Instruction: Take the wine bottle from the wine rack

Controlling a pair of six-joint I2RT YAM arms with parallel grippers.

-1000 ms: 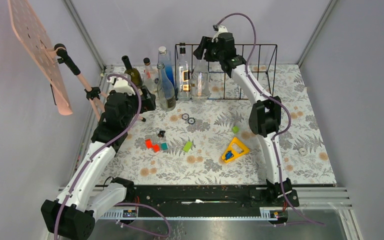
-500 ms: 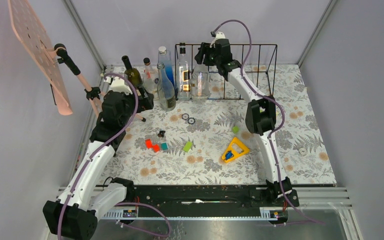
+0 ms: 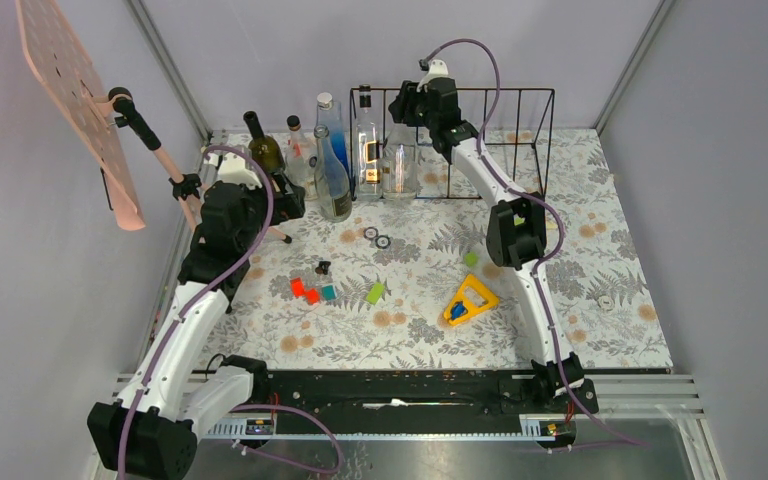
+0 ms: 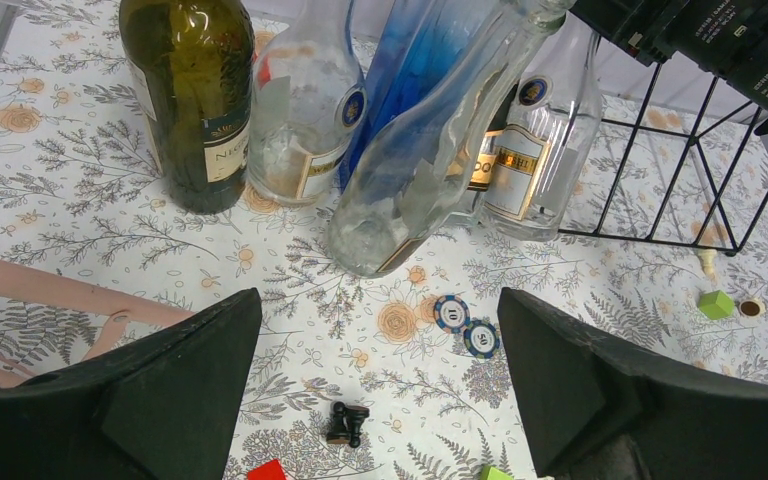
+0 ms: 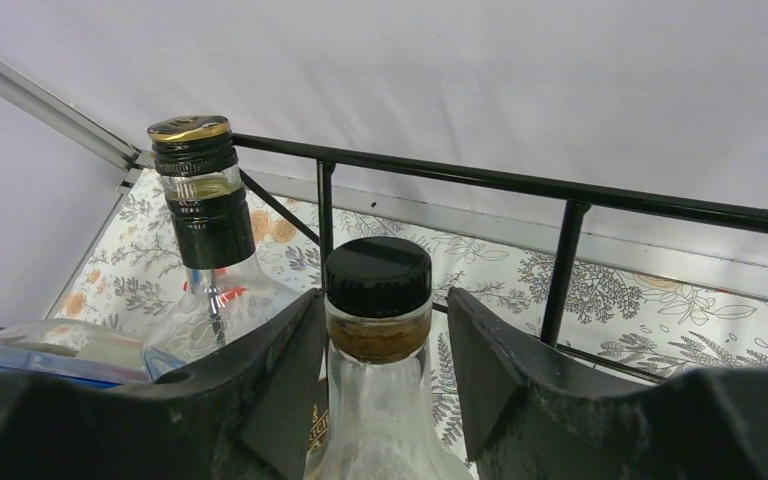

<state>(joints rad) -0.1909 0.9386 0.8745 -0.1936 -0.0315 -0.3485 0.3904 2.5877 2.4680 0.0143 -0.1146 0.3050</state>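
The wine rack (image 3: 520, 95) is a low black wire frame at the back of the table, also seen as a rail (image 5: 560, 190) and bars (image 4: 700, 190). A clear wine bottle (image 3: 400, 160) with a black cap (image 5: 378, 275) stands in one of its left bays. My right gripper (image 3: 415, 105) (image 5: 382, 300) straddles the bottle's neck just under the cap. Its left finger touches the glass and a narrow gap shows at the right finger. My left gripper (image 3: 295, 200) (image 4: 377, 300) hangs wide open over the tablecloth, holding nothing.
A taller clear bottle (image 5: 195, 180) stands in the neighbouring rack bay. A dark green bottle (image 4: 190, 100), a blue one (image 3: 332, 150) and other clear ones cluster left of the rack. Poker chips (image 3: 377, 237), coloured blocks (image 3: 305, 290), a yellow triangle toy (image 3: 470, 300) and a pink pegboard (image 3: 75, 100) are around.
My right gripper has shifted slightly left and back over the bottle's neck and its jaws have narrowed around it. The left arm has barely moved.
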